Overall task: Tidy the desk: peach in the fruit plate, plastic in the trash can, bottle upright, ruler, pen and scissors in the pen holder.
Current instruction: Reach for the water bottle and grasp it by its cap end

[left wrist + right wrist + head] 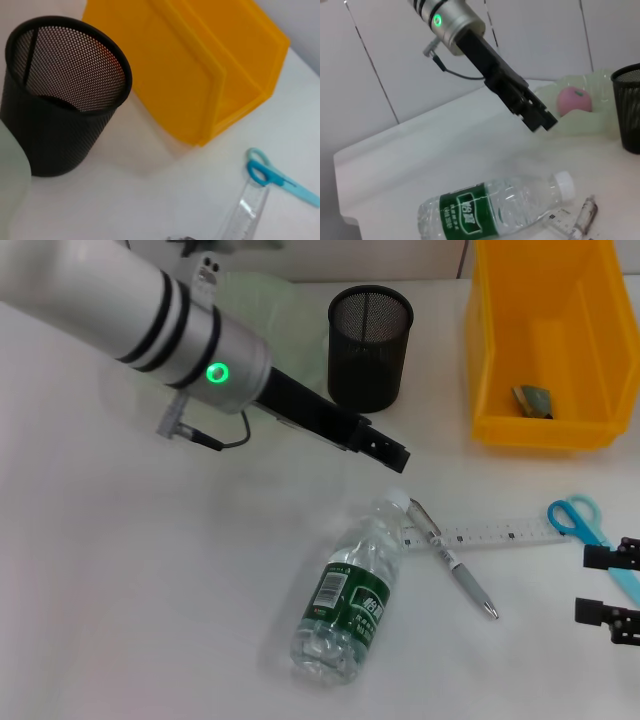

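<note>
The left gripper (398,455) hangs above the worktop (150,590) just past the bottle cap, holding nothing; whether its jaws are parted I cannot tell. The right gripper (610,585) hovers at the worktop's right edge, jaws apart and empty, beside one pair of blue scissors (590,530). One bottle (350,590) lies on its side, one pen (452,558) and one clear ruler (500,534) touching near its cap. One black mesh pen holder (370,348) stands behind. One peach (574,100) rests in the pale green fruit plate (590,117). One yellow trash can (545,340) holds one scrap (533,400).
</note>
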### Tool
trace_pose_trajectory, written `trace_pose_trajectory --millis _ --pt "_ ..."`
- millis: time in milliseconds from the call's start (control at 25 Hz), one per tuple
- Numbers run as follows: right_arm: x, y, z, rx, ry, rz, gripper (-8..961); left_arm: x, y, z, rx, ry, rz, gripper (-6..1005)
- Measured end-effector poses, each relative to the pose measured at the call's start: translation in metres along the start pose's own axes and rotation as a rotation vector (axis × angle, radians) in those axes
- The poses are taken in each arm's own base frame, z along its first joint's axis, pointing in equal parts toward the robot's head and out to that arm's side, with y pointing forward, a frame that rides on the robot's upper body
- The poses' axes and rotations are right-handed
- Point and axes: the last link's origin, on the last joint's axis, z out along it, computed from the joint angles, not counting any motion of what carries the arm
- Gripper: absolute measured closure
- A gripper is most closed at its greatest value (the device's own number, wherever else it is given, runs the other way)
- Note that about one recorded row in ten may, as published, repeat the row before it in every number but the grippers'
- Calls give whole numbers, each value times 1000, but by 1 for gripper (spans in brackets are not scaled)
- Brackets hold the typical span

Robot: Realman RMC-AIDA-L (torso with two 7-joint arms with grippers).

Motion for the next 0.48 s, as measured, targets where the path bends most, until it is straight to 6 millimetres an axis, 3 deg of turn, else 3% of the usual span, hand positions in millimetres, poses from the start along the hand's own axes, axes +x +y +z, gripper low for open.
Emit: trace_pose_trajectory --millis 480 --pt "-3 -4 4 20 -26 -14 241 5 11 28 88 2 41 186"
